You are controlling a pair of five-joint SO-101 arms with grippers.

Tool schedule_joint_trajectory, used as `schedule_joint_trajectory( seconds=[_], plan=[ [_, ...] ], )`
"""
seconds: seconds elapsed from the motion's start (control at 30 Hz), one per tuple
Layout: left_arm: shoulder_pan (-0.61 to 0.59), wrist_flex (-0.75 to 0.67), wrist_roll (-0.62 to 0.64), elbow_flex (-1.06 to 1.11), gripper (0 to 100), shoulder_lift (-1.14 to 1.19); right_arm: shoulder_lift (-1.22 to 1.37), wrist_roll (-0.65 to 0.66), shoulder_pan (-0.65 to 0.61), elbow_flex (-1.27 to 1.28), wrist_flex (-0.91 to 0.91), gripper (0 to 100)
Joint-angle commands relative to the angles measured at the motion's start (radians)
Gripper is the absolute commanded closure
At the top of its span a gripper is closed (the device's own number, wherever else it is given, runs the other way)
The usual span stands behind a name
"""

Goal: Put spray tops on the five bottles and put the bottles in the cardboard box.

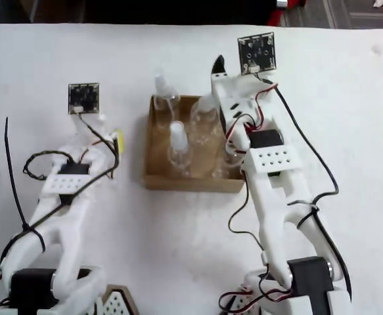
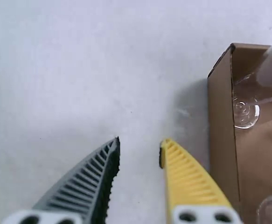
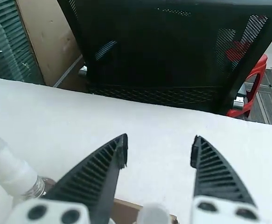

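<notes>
The bottles (image 1: pixel 178 146) are clear, thin-walled plastic with rounded shoulders. Each one visible carries a white, matte, cylindrical spray top (image 1: pixel 177 131). They stand upright inside the cardboard box (image 1: pixel 191 180), a shallow open tray of plain brown board with low straight walls, which sits at the middle of the white table (image 1: pixel 349 118). One bottle is at the far left corner, one near the middle, and one further right and farther back. At least one more sits by the right wall, partly under the right arm, so I cannot tell the full count.

The left gripper (image 2: pixel 140 142) hangs over bare table just left of the box's left wall. Its ribbed wedge fingers, one grey-black and one yellow, are spread with nothing between them. The right gripper (image 3: pixel 160 140) is above the far right part of the box. Its two black ribbed fingers are parted and empty, pointing towards the table's far edge and a black mesh chair (image 3: pixel 173 51).
</notes>
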Motion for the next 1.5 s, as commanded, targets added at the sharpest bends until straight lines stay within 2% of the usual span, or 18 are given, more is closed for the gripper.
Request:
schedule_joint_trajectory(
  seconds=[0.0,0.47,0.63,0.93,1.0,1.13,1.23,1.3,1.47],
  plan=[
    [0.013,-0.021,-0.009,-0.058,86,-0.004,-0.018,0.005,0.01,-0.018,-0.024,80.4],
    [0.013,-0.021,-0.009,-0.058,86,-0.004,-0.137,0.002,0.028,-0.015,-0.016,80.4],
    [0.013,-0.021,-0.009,-0.058,86,-0.004,-0.209,0.002,0.14,-0.018,0.033,80.4],
    [0.008,-0.021,-0.009,-0.057,86,-0.004,-0.255,0.017,0.354,-0.038,0.367,80.1],
    [0.008,-0.021,-0.009,-0.057,86,-0.004,-0.266,0.118,0.381,-0.037,0.46,80.1],
    [0.008,-0.021,-0.009,-0.057,86,-0.004,-0.282,0.562,0.417,0.026,0.662,80.3],
    [0.008,-0.021,-0.009,-0.057,86,-0.004,-0.303,0.835,0.438,0.11,0.697,80.4],
    [0.007,-0.021,-0.009,-0.057,86,-0.004,-0.325,0.867,0.441,0.169,0.693,80.5],
    [0.007,-0.021,-0.009,-0.057,86,-0.004,-0.341,0.746,0.383,0.232,0.667,80.5]
  ],
)
